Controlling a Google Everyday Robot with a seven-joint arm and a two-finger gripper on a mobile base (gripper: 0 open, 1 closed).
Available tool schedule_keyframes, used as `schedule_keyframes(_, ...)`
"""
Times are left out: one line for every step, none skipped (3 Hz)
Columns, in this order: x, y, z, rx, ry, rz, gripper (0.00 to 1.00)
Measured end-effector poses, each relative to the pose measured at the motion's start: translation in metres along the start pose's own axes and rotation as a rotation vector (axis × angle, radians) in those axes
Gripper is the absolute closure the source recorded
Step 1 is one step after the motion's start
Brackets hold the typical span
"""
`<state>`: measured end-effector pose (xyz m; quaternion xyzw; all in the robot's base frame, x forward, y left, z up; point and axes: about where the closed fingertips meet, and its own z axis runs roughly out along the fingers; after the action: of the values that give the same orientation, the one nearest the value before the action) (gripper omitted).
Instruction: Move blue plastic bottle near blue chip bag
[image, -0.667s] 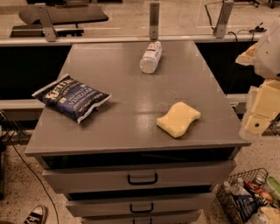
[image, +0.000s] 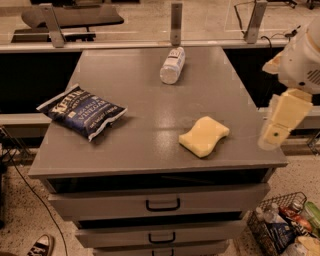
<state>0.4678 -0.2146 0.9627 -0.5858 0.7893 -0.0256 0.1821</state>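
One reach not yet begun: bottle at the far edge, bag at the left

Nearest the camera, the drawers (image: 162, 204) fill the cabinet front. A wire basket (image: 280, 225) of packages sits on the floor at lower right, cut off by the frame, so its contents are hard to name.

On the grey cabinet top (image: 150, 155), the yellow sponge (image: 204, 136) lies closest, toward the right front. Just over the right edge at about the same depth hangs the gripper (image: 274, 132), a pale cream shape below the arm's white housing. Its fingertips are over the top and touch nothing on it. It is open, and the arm above runs out of frame.

Further back on the left, the blue chip bag (image: 82, 111) lies flat and crinkled near the left edge.

Farthest away, the blue plastic bottle (image: 172, 65) lies on its side near the middle of the back edge. It is well apart from the bag and untouched.

By my reading, the step in hand is the approach. The next move calls for carrying the gripper over and past the sponge to the bottle. It should then close across the body, which will likely roll if nudged, before taking it left and forward to the bag.
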Motion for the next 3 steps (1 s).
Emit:
schedule_keyframes(-0.015, -0.061, 0.043, 0.041, -0.083, 0.074, 0.00)
schedule_keyframes(-0.030, -0.128, 0.082, 0.067, -0.183, 0.171, 0.00)
schedule_keyframes(-0.048, -0.183, 0.110, 0.063, -0.299, 0.279, 0.00)
